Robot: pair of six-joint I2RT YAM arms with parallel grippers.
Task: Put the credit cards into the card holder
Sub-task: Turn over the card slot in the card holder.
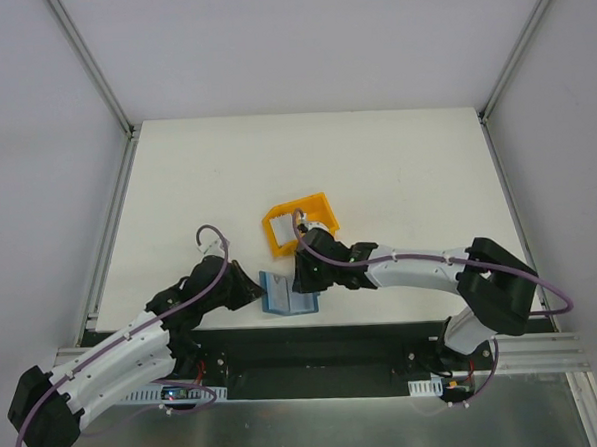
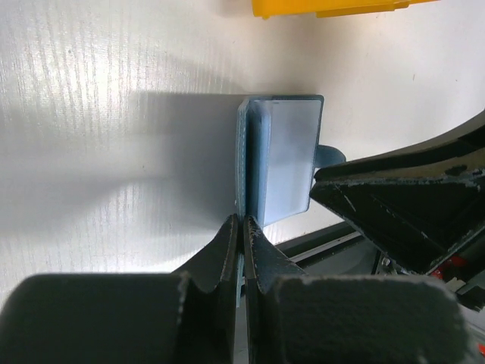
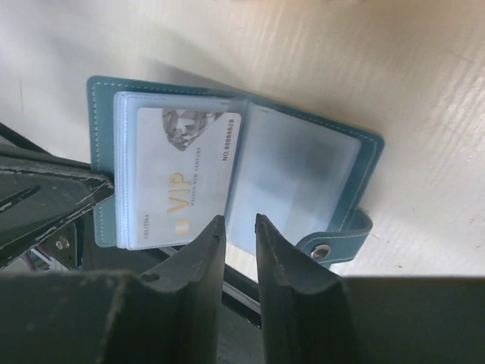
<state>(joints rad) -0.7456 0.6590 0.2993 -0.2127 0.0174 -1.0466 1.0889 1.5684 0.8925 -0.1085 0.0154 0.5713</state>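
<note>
The card holder (image 3: 364,171) sits open at the near edge of the surface (image 1: 375,159); our left jaws pinch its cover, our right jaws stand narrowly parted.

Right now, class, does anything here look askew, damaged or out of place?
Only the yellow bin sits skewed to the table's edges. The card holder lies open, a card straight in its sleeve; nothing looks damaged.
</note>
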